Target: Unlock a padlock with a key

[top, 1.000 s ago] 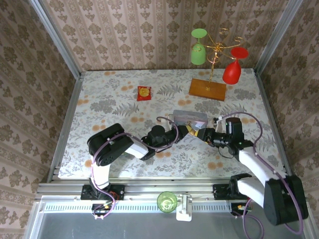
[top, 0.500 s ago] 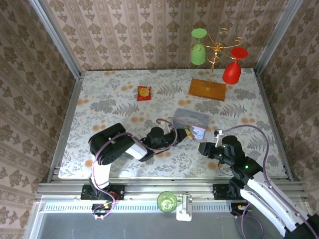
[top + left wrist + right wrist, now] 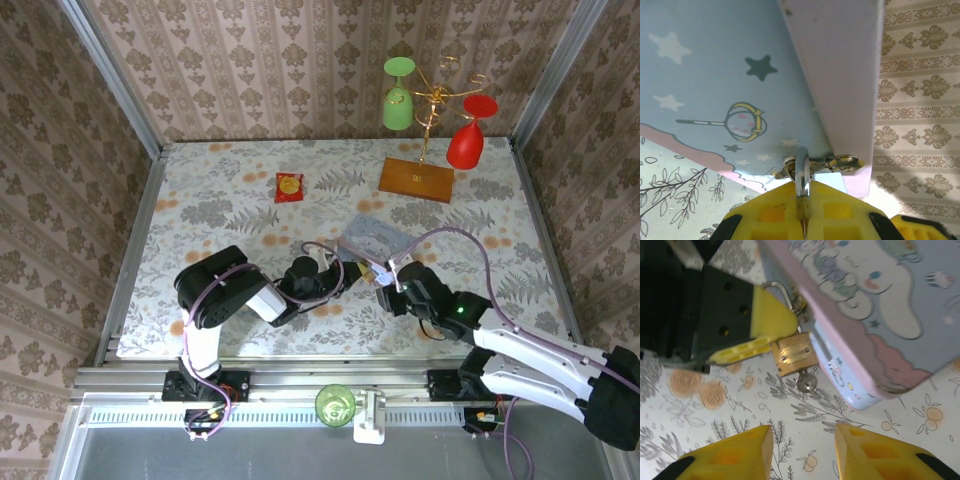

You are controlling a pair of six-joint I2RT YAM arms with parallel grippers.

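My right gripper (image 3: 802, 437) stands with jaws apart and empty, near the key (image 3: 806, 382), whose silver head sits at the base of the small brass padlock (image 3: 794, 354). My left gripper (image 3: 802, 200) is clamped on its thin silvery shackle, at the hasp of the pale blue tin (image 3: 880, 315) crowding one side. A red-and-yellow packet (image 3: 290, 186) lies well apart on the floral cloth (image 3: 200, 190).

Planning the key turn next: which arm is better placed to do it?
Right. The right gripper, open and empty, faces the key sticking out of the padlock. The left gripper is shut on the padlock's shackle, steadying it.
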